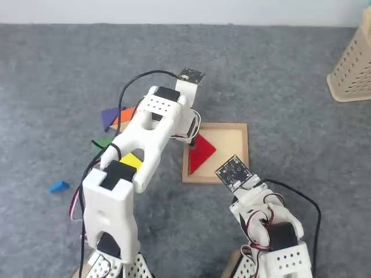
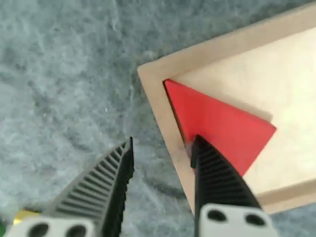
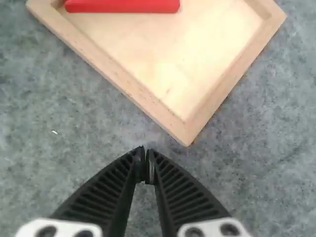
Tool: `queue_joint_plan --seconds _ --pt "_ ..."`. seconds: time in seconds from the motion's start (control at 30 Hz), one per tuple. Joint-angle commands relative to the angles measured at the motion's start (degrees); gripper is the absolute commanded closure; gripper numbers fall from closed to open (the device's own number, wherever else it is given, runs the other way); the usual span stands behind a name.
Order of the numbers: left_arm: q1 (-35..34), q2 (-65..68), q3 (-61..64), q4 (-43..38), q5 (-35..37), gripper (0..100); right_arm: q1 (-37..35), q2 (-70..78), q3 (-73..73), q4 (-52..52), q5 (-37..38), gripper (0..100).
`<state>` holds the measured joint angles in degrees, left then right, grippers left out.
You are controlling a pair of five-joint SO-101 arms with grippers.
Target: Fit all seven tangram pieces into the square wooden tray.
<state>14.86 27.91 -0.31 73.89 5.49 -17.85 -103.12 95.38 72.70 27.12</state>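
High view: the red triangle lies in the left half of the tray. Its long edge runs near-to-far along the left wall and its apex points right. A yellow piece waits on the desk to the left.

Left wrist view: the left claw gapes empty astride the tray's left rim, with one finger over the triangle. Best to rise straight up — no dragging the piece off the wall.

Right wrist view: the right claw is clenched on nothing — over the desk, just near of the tray's corner.
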Motion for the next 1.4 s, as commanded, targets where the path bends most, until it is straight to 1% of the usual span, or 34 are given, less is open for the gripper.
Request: queue_joint_plan --seconds 0.0,0.1,0.27,0.4,0.47,0.57,0.7,0.87,1.0,1.2,1.37 --pt "-2.46 1.41 0.57 -1.76 1.14 83 0.04 -0.84 1.05 0.31 -0.35 99.1" --pt "-5.19 1.41 0.57 -1.76 0.35 85 0.04 -0.84 1.05 0.31 -0.35 99.1" --pt "-9.49 1.41 0.48 -1.93 -1.85 85 0.04 -0.84 1.05 0.31 -0.35 99.1" --pt "-10.90 0.53 -0.04 -1.58 -4.31 85 0.04 -0.84 1.05 0.31 -0.35 99.1" --pt "-9.85 -1.14 -0.48 -0.88 -4.31 85 0.04 -0.84 1.05 0.31 -0.35 99.1" --pt "-6.24 -5.80 -1.80 0.70 -3.69 84 0.04 -0.84 1.05 0.31 -0.35 99.1" --pt "-3.43 -9.85 -2.68 -0.09 -0.70 83 0.04 -0.84 1.05 0.31 -0.35 99.1" --pt "-3.08 -6.33 -2.68 -4.66 -0.35 78 0.04 -0.84 1.05 0.31 -0.35 99.1" --pt "-3.08 -3.25 -3.65 -6.86 -0.44 76 0.04 -0.84 1.05 0.31 -0.35 99.1" --pt "-2.55 -1.05 -7.52 -6.86 -0.35 73 0.04 -0.84 1.05 0.31 -0.35 99.1" --pt "-0.70 2.11 -8.31 -6.77 -0.35 73 0.04 -0.84 1.05 0.31 -0.35 99.1"
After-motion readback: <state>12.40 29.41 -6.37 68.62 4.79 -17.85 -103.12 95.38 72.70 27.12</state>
